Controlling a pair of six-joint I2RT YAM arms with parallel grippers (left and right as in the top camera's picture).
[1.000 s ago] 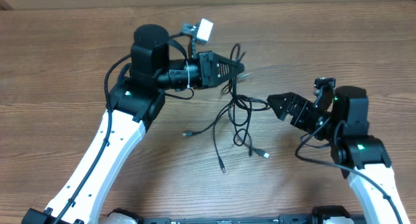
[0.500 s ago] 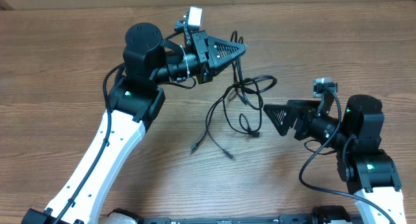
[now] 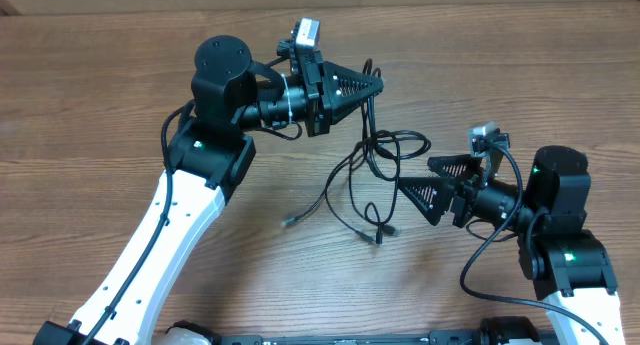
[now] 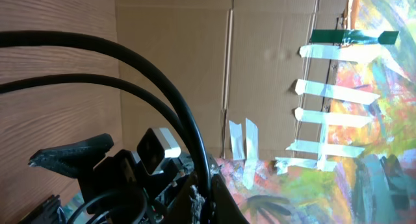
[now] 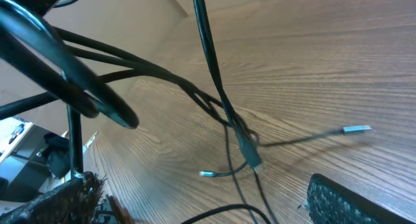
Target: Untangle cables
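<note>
Several thin black cables (image 3: 383, 145) hang in a tangled bunch from my left gripper (image 3: 374, 85), which is shut on them above the table. Their plug ends hang above the wood (image 3: 290, 221) and near the front (image 3: 378, 237). In the left wrist view a cable (image 4: 162, 100) arcs out from between the closed jaws of the left gripper (image 4: 207, 198). My right gripper (image 3: 415, 177) stands open just right of the hanging loops. In its wrist view the cables (image 5: 221, 107) cross in front of the right gripper (image 5: 208, 208), and one strand loops low between its fingers without being pinched.
The wooden table (image 3: 120, 105) stretches around both arms. A cardboard wall (image 4: 175, 68) with taped strips and a painted sheet (image 4: 377, 120) stands beyond the table. Metal plug tips (image 5: 356, 128) hang above the wood.
My left gripper has lifted the cables. The loose ends have shifted only slightly. My right gripper has moved left toward the hanging loops.
</note>
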